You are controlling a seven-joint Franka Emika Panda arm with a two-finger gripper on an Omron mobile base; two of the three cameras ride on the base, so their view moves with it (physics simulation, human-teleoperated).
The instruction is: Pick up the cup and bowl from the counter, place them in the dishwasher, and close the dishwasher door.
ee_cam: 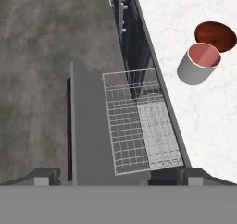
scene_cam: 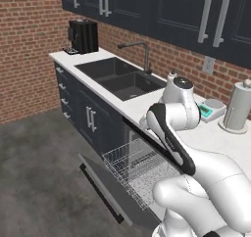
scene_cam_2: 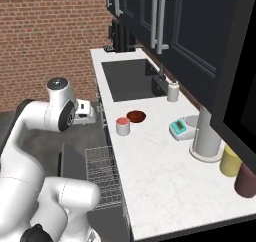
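The white-grey cup (scene_cam_2: 123, 126) (ee_cam: 200, 63) with its pink-red inside stands upright on the white marble counter (scene_cam_2: 160, 171) near the front edge. The dark reddish-brown bowl (scene_cam_2: 136, 116) (ee_cam: 215, 35) sits just behind it, nearly touching. Below the counter edge the dishwasher's silver wire rack (ee_cam: 139, 121) (scene_cam: 137, 167) (scene_cam_2: 102, 176) is pulled out over the dropped dark door (ee_cam: 88, 126) (scene_cam: 105, 187). My gripper (ee_cam: 118, 177) is open and holds nothing. It hangs above the door and rack, well apart from the cup. In the left base view my arm hides the cup and bowl.
A dark sink (scene_cam_2: 131, 81) with a faucet lies further along the counter, and a soap bottle (scene_cam_2: 173, 92) stands at the wall. A green scale (scene_cam_2: 180, 128), a paper towel roll (scene_cam_2: 206, 133), a yellow jar (scene_cam_2: 231, 161) and a maroon jar (scene_cam_2: 246, 180) line the back. Dark cabinets hang overhead.
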